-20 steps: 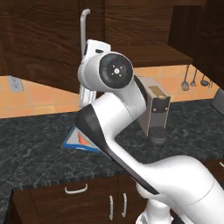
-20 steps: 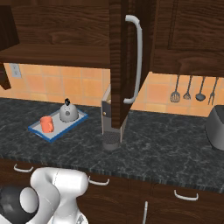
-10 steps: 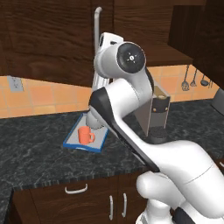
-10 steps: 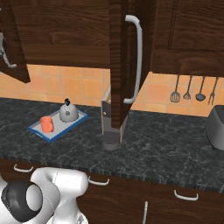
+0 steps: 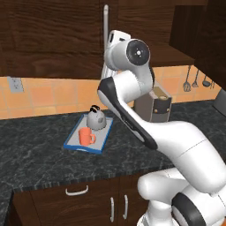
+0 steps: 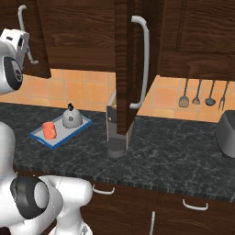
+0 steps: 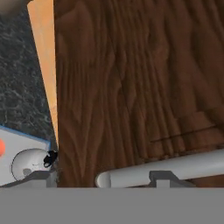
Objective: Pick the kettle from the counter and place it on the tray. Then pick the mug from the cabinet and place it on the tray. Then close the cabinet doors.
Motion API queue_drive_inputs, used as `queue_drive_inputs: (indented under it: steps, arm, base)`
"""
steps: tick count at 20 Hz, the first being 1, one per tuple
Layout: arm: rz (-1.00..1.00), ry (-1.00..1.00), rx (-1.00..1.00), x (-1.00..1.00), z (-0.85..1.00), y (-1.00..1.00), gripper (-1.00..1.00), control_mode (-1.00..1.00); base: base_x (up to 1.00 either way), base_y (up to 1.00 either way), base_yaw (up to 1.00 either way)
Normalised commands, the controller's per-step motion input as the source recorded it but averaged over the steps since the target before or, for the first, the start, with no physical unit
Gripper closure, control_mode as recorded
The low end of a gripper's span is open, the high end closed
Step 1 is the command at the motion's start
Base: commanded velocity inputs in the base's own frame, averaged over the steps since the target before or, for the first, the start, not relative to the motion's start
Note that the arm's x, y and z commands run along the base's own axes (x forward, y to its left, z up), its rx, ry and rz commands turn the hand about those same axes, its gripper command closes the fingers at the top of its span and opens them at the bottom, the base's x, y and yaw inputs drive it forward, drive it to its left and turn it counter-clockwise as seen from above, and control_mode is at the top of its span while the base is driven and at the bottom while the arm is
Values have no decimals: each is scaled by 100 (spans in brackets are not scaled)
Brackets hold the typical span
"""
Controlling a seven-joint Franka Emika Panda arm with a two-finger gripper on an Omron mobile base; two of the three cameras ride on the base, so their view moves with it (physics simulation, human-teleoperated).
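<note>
Kettle (image 5: 95,118) and mug (image 5: 86,136) sit on the tray (image 5: 74,143); my fingers (image 7: 168,178) spread wide, empty, the door handle (image 7: 166,168) at six o'clock. Push flat and steady.

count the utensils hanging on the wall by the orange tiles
4, in a row on the backsplash at the right: a slotted spatula, then three more. More may hang beyond the frame edge.

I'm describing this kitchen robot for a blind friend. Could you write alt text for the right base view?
A tall dark cabinet door with a long silver bar handle stands open mid-picture, over a speckled black counter. At left, a blue-rimmed tray holds an orange mug and a small silver kettle. The white robot arm reaches up to another door's handle at upper left.
</note>
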Motion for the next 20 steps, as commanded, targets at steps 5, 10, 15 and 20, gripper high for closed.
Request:
queue_drive_inputs:
  steps: [5, 10, 15, 20]
  arm:
    - [0, 0, 0, 95, -12, -2, -100, -100]
    - [0, 0, 2, 82, 0, -7, -100, -100]
    - [0, 0, 1, 68, -1, -8, -100, -100]
    - [0, 1, 0, 24, -12, -32, -100, -100]
  base:
    - [0, 0, 0]
    - [0, 0, 0]
    - [0, 0, 0]
    - [0, 0, 0]
